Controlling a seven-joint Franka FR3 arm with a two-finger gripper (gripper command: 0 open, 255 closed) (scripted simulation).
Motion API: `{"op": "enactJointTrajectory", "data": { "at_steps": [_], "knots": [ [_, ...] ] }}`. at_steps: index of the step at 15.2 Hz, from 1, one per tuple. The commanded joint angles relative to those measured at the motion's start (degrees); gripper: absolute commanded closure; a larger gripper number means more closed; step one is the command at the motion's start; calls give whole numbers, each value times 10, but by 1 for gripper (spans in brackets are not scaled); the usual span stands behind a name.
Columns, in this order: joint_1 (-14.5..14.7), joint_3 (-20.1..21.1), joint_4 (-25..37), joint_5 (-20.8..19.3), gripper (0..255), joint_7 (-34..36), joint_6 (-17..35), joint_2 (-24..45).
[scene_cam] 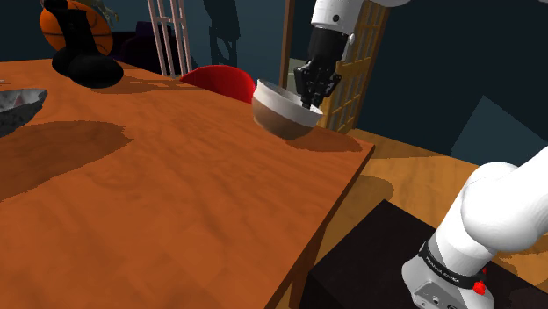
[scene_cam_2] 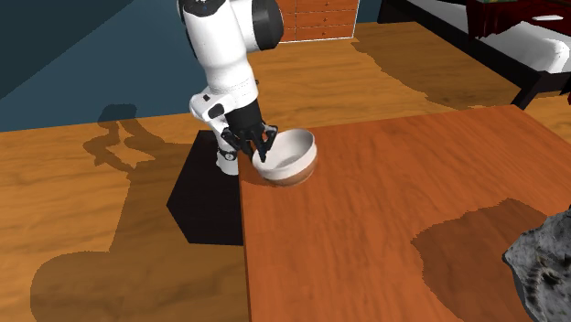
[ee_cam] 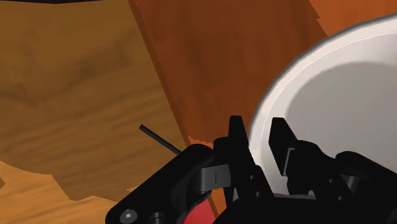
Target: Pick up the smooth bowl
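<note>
A smooth bowl [scene_cam: 281, 112], white inside and brownish outside, hangs tilted at the corner of the wooden table [scene_cam: 176, 202] nearest the stand. My black gripper [scene_cam: 313, 95] is shut on its rim, one finger inside and one outside. In the second exterior view the bowl [scene_cam_2: 291, 157] is at the table's far-left corner with the gripper [scene_cam_2: 259, 149] on the rim facing the arm. In the wrist view the fingers [ee_cam: 236, 137] clasp the white rim of the bowl [ee_cam: 331, 89]. Whether its base touches the table I cannot tell.
A red rounded object [scene_cam: 219, 81] lies just behind the bowl. At the far left of the table stand a black vase-like shape [scene_cam: 83, 63] and an orange ball [scene_cam: 79, 26]. A grey crumpled object [scene_cam: 18, 107] [scene_cam_2: 544, 261] sits further along. The table edge [scene_cam: 338, 206] drops to wooden floor.
</note>
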Motion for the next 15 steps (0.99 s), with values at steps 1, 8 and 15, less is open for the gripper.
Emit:
{"op": "enactJointTrajectory", "data": {
  "at_steps": [1,8,15],
  "knots": [
    [-1,-1,14,-2,255,2,-12,4],
    [-3,-4,81,-6,255,11,-64,18],
    [-4,-6,134,-9,255,19,-102,32]
  ]
}}
